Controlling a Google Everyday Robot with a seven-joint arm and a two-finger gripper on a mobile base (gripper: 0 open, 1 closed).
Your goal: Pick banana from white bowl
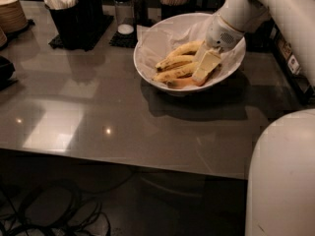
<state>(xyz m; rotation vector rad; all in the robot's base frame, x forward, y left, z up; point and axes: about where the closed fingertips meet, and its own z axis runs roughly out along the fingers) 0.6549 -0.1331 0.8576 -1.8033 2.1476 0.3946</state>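
gripper (204, 69) down in white bowl (145, 77) | touching bananas (173, 63) | grasp: cannot tell

The white bowl (142, 73) is shining glossy white with white paper (156, 45) inside, and the bananas (174, 63) in it are looking yellow with brown marks. The gripper (205, 67) is reaching down into the bowl right by the bananas, and it is showing a pale cream colour. The table (98, 117) is looking shiny grey-brown, with black holders (74, 19) and tan plates (11, 14) sitting at the back.
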